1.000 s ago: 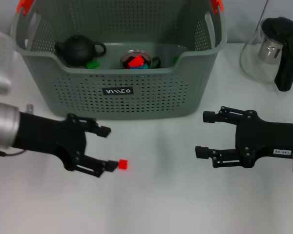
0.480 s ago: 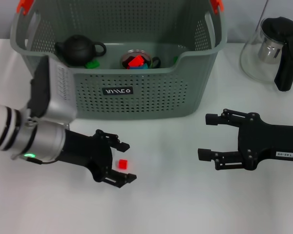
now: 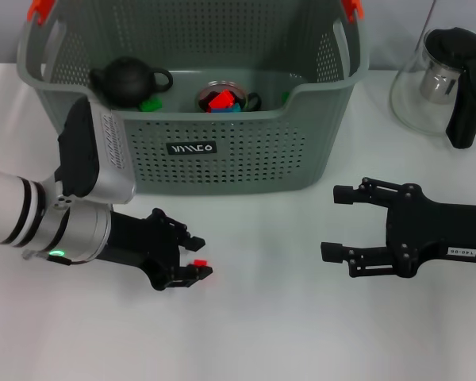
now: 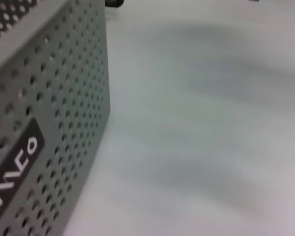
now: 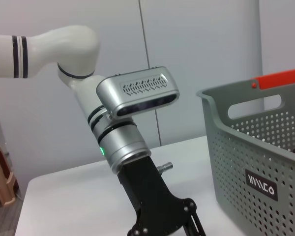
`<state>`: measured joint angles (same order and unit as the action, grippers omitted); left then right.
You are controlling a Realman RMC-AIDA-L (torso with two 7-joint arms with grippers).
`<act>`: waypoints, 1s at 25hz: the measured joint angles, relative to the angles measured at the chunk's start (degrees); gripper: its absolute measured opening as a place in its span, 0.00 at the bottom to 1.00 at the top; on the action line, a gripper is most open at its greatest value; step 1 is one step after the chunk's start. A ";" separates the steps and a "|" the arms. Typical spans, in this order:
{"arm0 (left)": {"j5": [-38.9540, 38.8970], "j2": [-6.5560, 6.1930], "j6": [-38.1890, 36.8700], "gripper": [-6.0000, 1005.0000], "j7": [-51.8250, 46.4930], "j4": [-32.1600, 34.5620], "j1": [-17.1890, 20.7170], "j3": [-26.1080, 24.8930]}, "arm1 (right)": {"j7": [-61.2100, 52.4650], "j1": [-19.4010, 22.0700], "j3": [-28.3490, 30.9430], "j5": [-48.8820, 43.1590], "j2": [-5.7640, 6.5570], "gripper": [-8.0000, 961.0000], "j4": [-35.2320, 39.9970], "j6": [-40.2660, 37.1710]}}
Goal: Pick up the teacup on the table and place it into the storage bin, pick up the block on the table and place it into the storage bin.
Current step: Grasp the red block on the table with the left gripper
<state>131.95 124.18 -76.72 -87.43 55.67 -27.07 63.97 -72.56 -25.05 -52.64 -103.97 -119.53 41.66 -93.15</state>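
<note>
The block [image 3: 198,263], a small red cube, lies on the white bench [image 3: 262,325] in the lower left of the head view, in front of the storage bin [image 3: 222,151] and well below its black label. It sits right between the fingers of my left pincer [image 3: 192,254], which straddle it from above and below in the frame; only a sliver of red shows past the lower fingertip. Whether the pads already touch it I cannot tell. I judge the pincer narrowed around the block but not plainly clamped. The cube has no long axis to speak of, so any squeeze across it should do.

My left arm is the nearer one by far. My right pincer [image 3: 330,221] hangs spread wide at the lower right of the frame, well apart from the block, idle.

The bin lies up-frame of the block, so the lift must clear its front wall. Inside it a cup [image 3: 221,98] already holds coloured pieces.
</note>
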 joint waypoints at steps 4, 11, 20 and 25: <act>0.33 0.01 1.35 0.49 0.00 -0.93 0.00 0.39 | -0.03 0.00 0.00 0.04 -0.01 0.99 0.00 -0.08; 0.99 0.09 1.96 0.42 0.01 -1.39 0.00 1.09 | 0.00 0.00 0.00 0.03 -0.01 0.99 0.00 -0.12; 1.03 0.21 2.41 0.41 0.00 -1.70 0.00 1.23 | 0.10 0.09 0.00 0.00 0.06 0.99 0.00 -0.10; 1.03 0.20 2.98 0.41 -0.02 -2.24 0.00 1.25 | 0.16 0.09 0.00 -0.01 0.08 0.99 0.00 -0.10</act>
<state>132.98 124.38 -73.74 -87.45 53.43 -27.07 65.22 -72.40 -24.96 -52.65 -103.98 -119.44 41.66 -93.25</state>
